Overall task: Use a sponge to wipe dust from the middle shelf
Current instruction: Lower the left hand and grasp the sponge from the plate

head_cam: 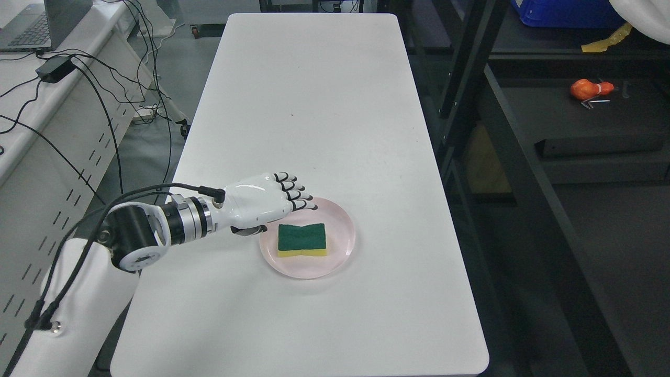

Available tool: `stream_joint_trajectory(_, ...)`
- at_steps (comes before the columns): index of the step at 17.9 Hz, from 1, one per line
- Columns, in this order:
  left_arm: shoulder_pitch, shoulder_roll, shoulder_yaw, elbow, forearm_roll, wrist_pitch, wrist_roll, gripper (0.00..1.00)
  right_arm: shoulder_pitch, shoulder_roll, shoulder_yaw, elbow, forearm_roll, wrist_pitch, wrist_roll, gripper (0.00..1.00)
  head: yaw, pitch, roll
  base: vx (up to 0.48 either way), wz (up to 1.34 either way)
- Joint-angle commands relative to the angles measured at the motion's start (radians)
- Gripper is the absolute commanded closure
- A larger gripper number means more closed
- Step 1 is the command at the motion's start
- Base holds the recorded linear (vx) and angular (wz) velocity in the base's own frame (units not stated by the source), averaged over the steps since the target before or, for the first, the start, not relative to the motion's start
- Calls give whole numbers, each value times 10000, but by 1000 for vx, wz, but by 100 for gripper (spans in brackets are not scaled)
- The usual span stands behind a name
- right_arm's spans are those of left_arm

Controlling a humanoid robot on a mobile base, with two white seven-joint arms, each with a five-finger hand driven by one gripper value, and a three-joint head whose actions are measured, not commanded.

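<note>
The task looks barely begun: the sponge point(302, 239) lies ungrasped, green side up, in the plate point(340, 251), and no wiping has been done. The plate holds nothing else and sits on the table point(314, 104). The left hand point(261, 201) hovers at the plate's left rim, fingers extended and empty, their tips above the rim behind the sponge. Grasping, carrying to the shelf point(576, 125) right of the plate and wiping all remain.

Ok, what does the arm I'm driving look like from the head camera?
The left hand has a glossy white shell with black finger joints. Behind it sit a silver ringed wrist and a black joint housing, then a white forearm. Black cables run along the arm. The right arm isn't in view.
</note>
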Motion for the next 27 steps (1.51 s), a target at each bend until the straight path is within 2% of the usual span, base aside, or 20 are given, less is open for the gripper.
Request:
stream_joint_trajectory(1, -734, 616, -2082, 442, -1074, -63, -121, 17, 0, -175, -2, -175, 0, 8, -5, 0, 0, 0, 0, 0, 0)
stream_joint_trajectory(11, -765, -274, -2098, 904, -1412, -63, -90, 23, 0, -175, 13, -175, 0, 8, -5, 0, 0, 0, 0, 0, 0)
stream_joint_trajectory(17, -765, -398, -1945, 934, -1397, -79, -106, 37, 0, -175, -3, -175, 0, 8, -5, 0, 0, 0, 0, 0, 0)
stream_joint_trajectory(19, -796, -413, -1792, 919, -1397, -48, -90, 37, 0, -175, 13, -175, 0, 8, -5, 0, 0, 0, 0, 0, 0)
stream_joint_trajectory(23, -1179, -459, -1592, 735, -1320, -109, -44, 30, 0, -175, -3, -175, 0, 8, -5, 0, 0, 0, 0, 0, 0)
stream_joint_trajectory(27, -1012, -979, -1607, 597, -1305, -201, -90, 29, 0, -175, -2, -175, 0, 8, -5, 0, 0, 0, 0, 0, 0)
